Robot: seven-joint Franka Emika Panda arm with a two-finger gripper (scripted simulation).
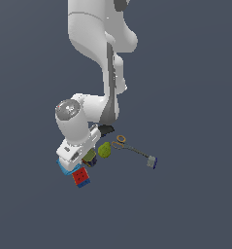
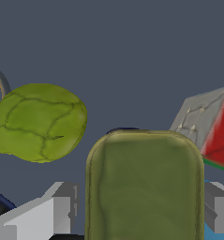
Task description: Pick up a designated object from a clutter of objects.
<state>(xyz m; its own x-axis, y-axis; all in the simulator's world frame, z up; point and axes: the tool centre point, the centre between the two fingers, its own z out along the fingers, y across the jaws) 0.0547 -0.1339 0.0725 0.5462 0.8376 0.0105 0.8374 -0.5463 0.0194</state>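
The designated object (image 2: 144,187) fills the wrist view with its olive-green top, and it stands between my grey fingers (image 2: 62,206). A thin dark gap shows between it and one finger, so my gripper (image 2: 141,211) is open around it. In the exterior view the designated object (image 1: 90,155) rests on the floor inside the clutter of objects, half hidden by my gripper (image 1: 84,158), which is low over it. The green pear shape (image 1: 105,150) lies just beside it and apart from it.
A red cube (image 1: 81,177) and a blue cup (image 1: 65,168) sit close against my hand. Orange-handled scissors (image 1: 120,141) and a grey-blue tool (image 1: 151,162) lie right of the exterior view's middle, and a black spatula just left of it. The pear (image 2: 38,122) and cube (image 2: 219,131) flank the fingers.
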